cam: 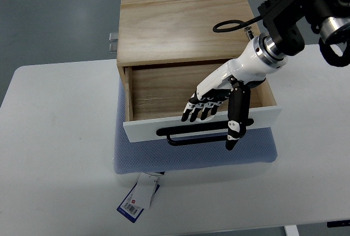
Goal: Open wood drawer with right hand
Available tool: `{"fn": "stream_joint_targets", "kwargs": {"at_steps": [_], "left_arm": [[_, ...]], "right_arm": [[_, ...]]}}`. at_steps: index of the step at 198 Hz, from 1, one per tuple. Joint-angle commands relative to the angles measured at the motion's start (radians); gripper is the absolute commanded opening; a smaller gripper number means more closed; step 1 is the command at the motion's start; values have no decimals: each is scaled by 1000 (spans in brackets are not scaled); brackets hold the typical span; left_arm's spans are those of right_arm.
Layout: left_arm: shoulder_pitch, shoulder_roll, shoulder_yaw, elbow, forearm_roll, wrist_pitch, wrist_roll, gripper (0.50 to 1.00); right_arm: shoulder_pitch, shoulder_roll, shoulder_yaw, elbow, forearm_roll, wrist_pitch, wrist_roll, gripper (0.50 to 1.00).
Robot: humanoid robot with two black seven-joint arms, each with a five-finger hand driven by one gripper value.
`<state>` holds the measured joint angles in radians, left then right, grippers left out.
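A light wood box (180, 22) stands on a blue mat on the white table. Its drawer (164, 88) is pulled out toward me and looks empty inside. The drawer has a white front (142, 132) with a black bar handle (191, 136). My right hand (216, 107) comes in from the upper right and hovers over the drawer's front edge. Its fingers (197, 107) are stretched out over the front rim, and the thumb (236, 118) hangs down in front of the white panel by the handle. It holds nothing.
The blue mat (191, 156) lies under the box, with a white and blue tag (136, 197) sticking out at its near edge. The white table (54, 148) spreads left and right. Metal hinges (113, 41) show at the box's left back.
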<state>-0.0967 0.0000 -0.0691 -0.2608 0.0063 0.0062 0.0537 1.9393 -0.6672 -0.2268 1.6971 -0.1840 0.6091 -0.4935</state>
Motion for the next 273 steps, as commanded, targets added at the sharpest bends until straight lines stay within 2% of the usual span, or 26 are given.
{"fn": "stream_joint_targets", "kwargs": {"at_steps": [1, 22, 40, 48, 49, 63, 74, 86, 96, 97, 103, 105, 118, 131, 141, 142, 153, 181, 205, 224, 225, 231, 273], "left_arm": [[0, 0, 0, 0, 1, 0, 0, 1000], [-1, 0, 0, -1, 1, 0, 0, 1000], [-1, 0, 0, -3, 3, 0, 0, 1000], [-1, 0, 0, -3, 3, 0, 0, 1000], [-1, 0, 0, -5, 3, 0, 0, 1000], [-1, 0, 0, -3, 3, 0, 0, 1000], [-1, 0, 0, -3, 3, 0, 0, 1000], [-1, 0, 2, -3, 3, 0, 0, 1000], [-1, 0, 2, -3, 3, 0, 0, 1000], [-1, 0, 2, -3, 3, 0, 0, 1000], [-1, 0, 2, -3, 3, 1, 0, 1000], [-1, 0, 2, -3, 3, 1, 0, 1000], [-1, 0, 2, -6, 3, 1, 0, 1000], [-1, 0, 2, -8, 3, 5, 0, 1000], [-1, 0, 2, -8, 3, 5, 0, 1000], [-1, 0, 2, -8, 3, 3, 0, 1000], [-1, 0, 2, -9, 3, 3, 0, 1000], [-1, 0, 2, -11, 3, 6, 0, 1000], [-1, 0, 3, -8, 3, 8, 2, 1000], [0, 0, 3, -6, 3, 8, 2, 1000], [0, 0, 3, -3, 3, 8, 0, 1000], [0, 0, 3, -3, 3, 8, 0, 1000], [0, 0, 3, -9, 3, 9, 0, 1000]], "right_arm": [[33, -49, 70, -23, 1, -9, 3, 940], [30, -98, 161, -100, 1, -37, 13, 940], [0, -124, 257, -227, 1, -104, 78, 940], [0, -124, 258, -228, 1, -104, 78, 940], [-49, -135, 297, -310, 1, -145, 122, 942], [-131, -137, 385, -432, 1, -198, 184, 942], [-246, -124, 484, -556, 1, -241, 236, 942], [-353, -104, 576, -651, 1, -265, 280, 944], [-353, -104, 577, -651, 1, -265, 280, 944], [-478, -63, 686, -745, 1, -281, 344, 944], [-560, -32, 762, -810, 1, -288, 392, 944], [-560, -32, 762, -810, 1, -289, 392, 944], [-710, 47, 952, -935, 1, -285, 493, 944], [-819, 115, 1113, -1005, 1, -276, 539, 944], [-820, 115, 1113, -1005, 1, -276, 540, 944], [-895, 167, 1226, -1043, 3, -275, 559, 944], [-959, 224, 1328, -1073, 3, -275, 563, 944], [-1059, 370, 1535, -1122, 3, -272, 587, 944], [-1131, 455, 1641, -1134, 3, -252, 604, 944], [-1155, 474, 1655, -1136, 3, -232, 604, 944], [-1172, 492, 1656, -1137, 3, -207, 604, 944], [-1181, 502, 1657, -1139, 3, -196, 604, 944], [-1194, 511, 1658, -1146, 3, -184, 606, 944]]}}
